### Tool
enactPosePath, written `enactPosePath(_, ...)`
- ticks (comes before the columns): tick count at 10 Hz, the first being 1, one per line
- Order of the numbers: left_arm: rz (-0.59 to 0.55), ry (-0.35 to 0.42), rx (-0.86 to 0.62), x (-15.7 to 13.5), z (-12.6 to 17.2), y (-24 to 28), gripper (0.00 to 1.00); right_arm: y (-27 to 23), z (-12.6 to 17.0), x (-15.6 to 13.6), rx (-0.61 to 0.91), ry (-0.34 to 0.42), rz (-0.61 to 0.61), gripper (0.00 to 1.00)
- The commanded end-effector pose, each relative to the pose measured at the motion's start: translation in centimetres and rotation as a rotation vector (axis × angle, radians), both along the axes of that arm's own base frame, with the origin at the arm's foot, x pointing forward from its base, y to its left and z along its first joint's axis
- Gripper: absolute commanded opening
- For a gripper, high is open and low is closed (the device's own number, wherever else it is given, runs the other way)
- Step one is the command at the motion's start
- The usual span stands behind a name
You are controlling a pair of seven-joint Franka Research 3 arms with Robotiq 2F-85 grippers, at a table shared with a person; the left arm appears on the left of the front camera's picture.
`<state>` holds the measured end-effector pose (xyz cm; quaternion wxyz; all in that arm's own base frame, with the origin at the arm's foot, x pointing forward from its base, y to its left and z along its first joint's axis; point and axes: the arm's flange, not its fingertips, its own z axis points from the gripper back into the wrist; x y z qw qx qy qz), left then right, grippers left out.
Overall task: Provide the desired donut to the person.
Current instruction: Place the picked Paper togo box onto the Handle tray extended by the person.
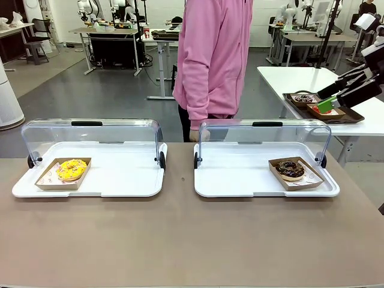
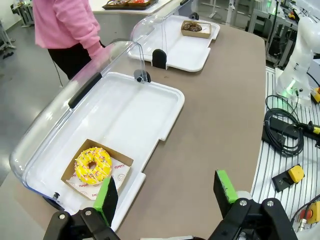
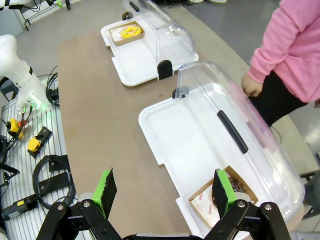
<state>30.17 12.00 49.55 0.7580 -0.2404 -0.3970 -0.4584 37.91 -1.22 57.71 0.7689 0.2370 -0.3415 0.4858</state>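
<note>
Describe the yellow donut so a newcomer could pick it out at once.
On the brown table sit two white trays with raised clear lids; take the one on the robot's left. In its front left corner a brown paper tray holds the yellow donut, sprinkled and bright, unlike the dark chocolate donut in the other tray.

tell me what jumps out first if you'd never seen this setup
Two white trays with raised clear lids sit side by side on the brown table: the left tray holds a yellow donut in a cardboard box, the right tray a chocolate donut. Behind them stands the person in a pink hoodie. Both grippers hang open, left gripper near the yellow donut, right gripper near the chocolate one.
</note>
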Motion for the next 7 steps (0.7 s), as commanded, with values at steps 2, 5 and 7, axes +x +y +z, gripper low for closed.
enactPosePath(2,0.005,-0.002,-0.007,-0.08,-0.04,0.25,1.0,0.03,-0.19,0.04,-0.003,-0.007,0.009,1.0)
enactPosePath(5,0.005,-0.002,-0.007,-0.08,-0.04,0.25,1.0,0.03,-0.19,0.04,-0.003,-0.007,0.009,1.0)
enactPosePath(7,0.005,-0.002,-0.007,-0.08,-0.04,0.25,1.0,0.03,-0.19,0.04,-0.003,-0.007,0.009,1.0)
